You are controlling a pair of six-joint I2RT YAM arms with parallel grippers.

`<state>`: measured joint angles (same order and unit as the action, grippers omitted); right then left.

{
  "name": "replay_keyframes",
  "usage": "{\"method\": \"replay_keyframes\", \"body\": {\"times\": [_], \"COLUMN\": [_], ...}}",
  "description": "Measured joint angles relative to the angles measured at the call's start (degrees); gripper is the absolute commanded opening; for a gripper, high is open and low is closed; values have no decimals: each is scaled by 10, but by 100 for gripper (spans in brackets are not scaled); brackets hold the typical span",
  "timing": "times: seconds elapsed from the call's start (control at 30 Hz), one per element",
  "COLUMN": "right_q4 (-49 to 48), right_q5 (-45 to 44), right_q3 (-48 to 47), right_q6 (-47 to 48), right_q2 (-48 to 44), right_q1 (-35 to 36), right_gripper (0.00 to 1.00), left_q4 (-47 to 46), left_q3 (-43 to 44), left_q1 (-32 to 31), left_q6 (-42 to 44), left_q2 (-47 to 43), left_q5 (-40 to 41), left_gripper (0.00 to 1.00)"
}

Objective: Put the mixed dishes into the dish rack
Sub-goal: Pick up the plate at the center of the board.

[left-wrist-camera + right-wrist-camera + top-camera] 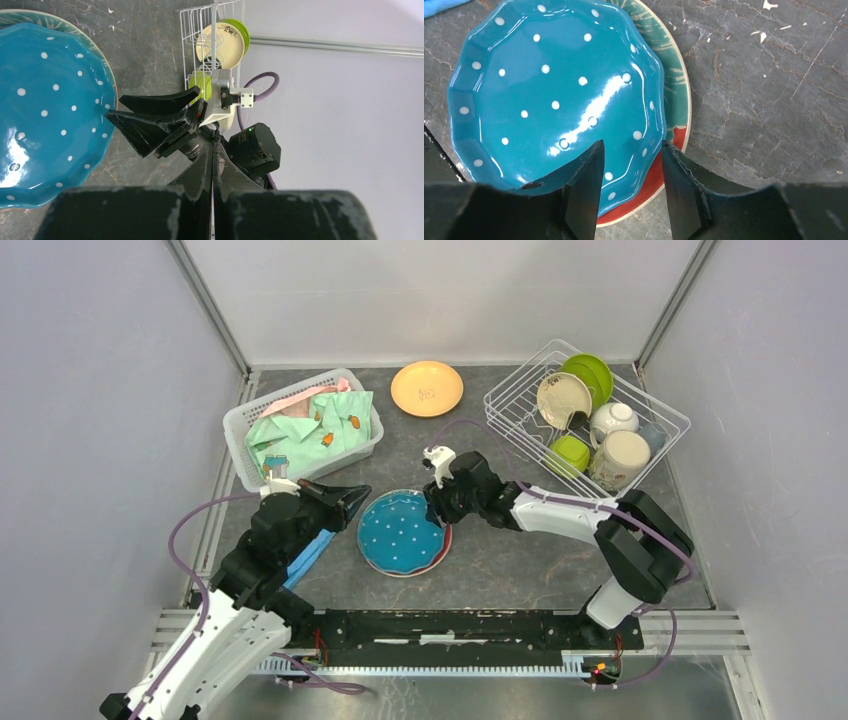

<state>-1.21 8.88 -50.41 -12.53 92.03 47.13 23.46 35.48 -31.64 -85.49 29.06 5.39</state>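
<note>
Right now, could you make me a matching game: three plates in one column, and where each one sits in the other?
Things:
1. orange plate
2. blue dotted plate
3. lime-green plate

Places:
A. standing on edge in the dish rack
B. lying alone at the far side of the table
C. stacked on a red-and-green plate

Pairs: 1-B, 2-C, 3-A

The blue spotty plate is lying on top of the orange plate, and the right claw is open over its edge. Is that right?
Not quite. The blue spotty plate lies on a red and green plate, as the right wrist view shows; the orange plate sits alone farther back. The right gripper is open over the blue plate's edge, as you said.
</note>
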Motion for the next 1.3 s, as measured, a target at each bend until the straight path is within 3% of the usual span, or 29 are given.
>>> {"method": "replay_keyframes", "body": {"times": [0.93,1.1,1.3], "right_q4": [48,43,42], "right_q5": [0,1,-7], "right_q3": [-55,-55,-54], "right_q6": [43,49,51], "right_q2": [70,74,74], "right_q1": [0,0,-3], "right_gripper": [46,39,20], "left_q4": [0,0,0], "left_q3": [-2,-2,-3], "left_q1": [0,0,0], "left_q6": [0,0,0], "left_q2": [-16,-17,-18], "left_q5": [5,6,6], "left_gripper": [2,2,2]}}
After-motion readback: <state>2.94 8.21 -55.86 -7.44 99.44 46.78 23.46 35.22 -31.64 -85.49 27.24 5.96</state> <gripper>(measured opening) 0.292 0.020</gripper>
